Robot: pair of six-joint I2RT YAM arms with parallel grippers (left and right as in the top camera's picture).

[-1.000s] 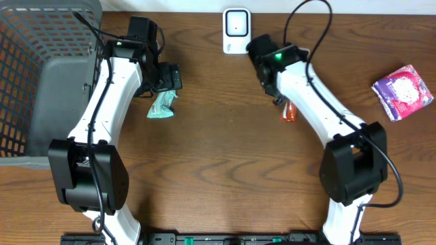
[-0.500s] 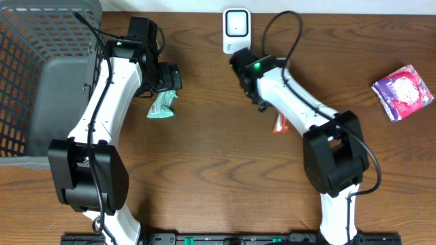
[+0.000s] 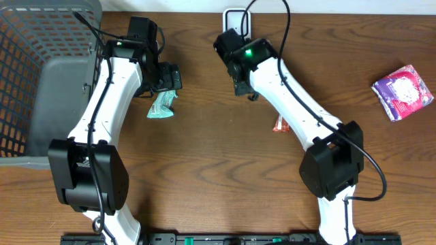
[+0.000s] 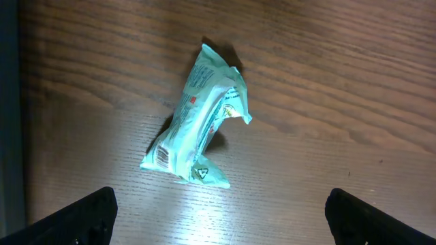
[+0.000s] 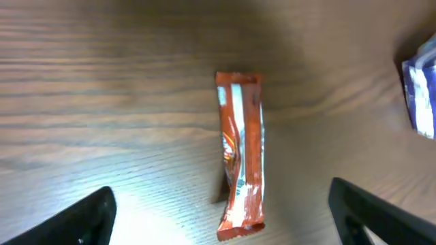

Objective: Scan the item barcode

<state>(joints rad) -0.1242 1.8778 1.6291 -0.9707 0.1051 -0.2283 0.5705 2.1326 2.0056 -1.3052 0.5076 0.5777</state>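
Note:
An orange snack bar (image 3: 279, 124) lies loose on the wooden table; the right wrist view has the orange snack bar (image 5: 240, 156) lengthwise between its fingers, touching neither. My right gripper (image 3: 245, 88) (image 5: 223, 216) is open and empty, up and left of the bar, close to the white scanner (image 3: 236, 17) at the back edge. The right arm partly hides that scanner. A crumpled green packet (image 3: 162, 105) (image 4: 201, 119) lies just below my left gripper (image 3: 167, 79) (image 4: 218, 224), which hangs wide open over the table and holds nothing.
A grey mesh basket (image 3: 27, 82) fills the left side. At the far right lies a purple packet (image 3: 403, 92), which shows as a blur at the right wrist view's edge (image 5: 422, 88). Bare wood (image 3: 218, 170) lies between the two arms.
My right gripper has opened and let go of the orange bar, which now lies on the table. The right arm swung left and back toward the scanner. The left arm has not moved.

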